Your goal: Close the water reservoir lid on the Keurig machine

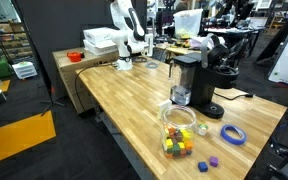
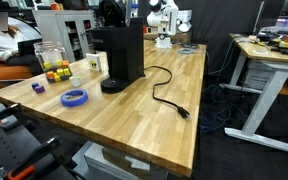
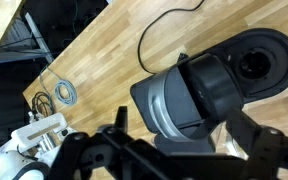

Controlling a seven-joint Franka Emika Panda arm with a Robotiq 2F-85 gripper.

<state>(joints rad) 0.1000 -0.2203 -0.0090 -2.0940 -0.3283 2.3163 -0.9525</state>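
**Butcher-block counter with coffee maker: item list**

1. Counter (image 1: 124, 95): a long pale wooden top that carries everything below. It shows in both exterior views and fills the upper middle and right of the wrist view.

2. Keurig machine (image 1: 198, 80): black and upright, standing toward the counter's near end in an exterior view. In another exterior view (image 2: 119, 52) it reads as a dark block. The wrist view looks down on its rounded grey brew head (image 3: 174, 100), with the round drip base (image 3: 259, 60) at 2 o'clock from the head.

3. Gripper (image 3: 176, 128): black linkage across the bottom of the wrist view, directly above the brew head. Its fingers stand apart, one on each side of the head, and grasp nothing.

4. Jar (image 1: 179, 130): clear, holding coloured blocks, at 7 o'clock from the machine and near it.

5. Tank (image 1: 181, 92): smoky and translucent, on the machine's 9 o'clock side.

6. Power cable (image 2: 164, 92): black, snaking over the wood from the machine's base to a plug lying loose on the counter.

7. Tape ring (image 1: 233, 133): blue, lying flat at 4 o'clock from the machine and well apart from the jar.

8. Water reservoir lid (image 1: 185, 57): a black cap at the top of the tank. It is too small in the picture to tell whether it is raised or seated.

9. Purple block (image 1: 212, 160): loose on the counter at 4 o'clock from the jar.
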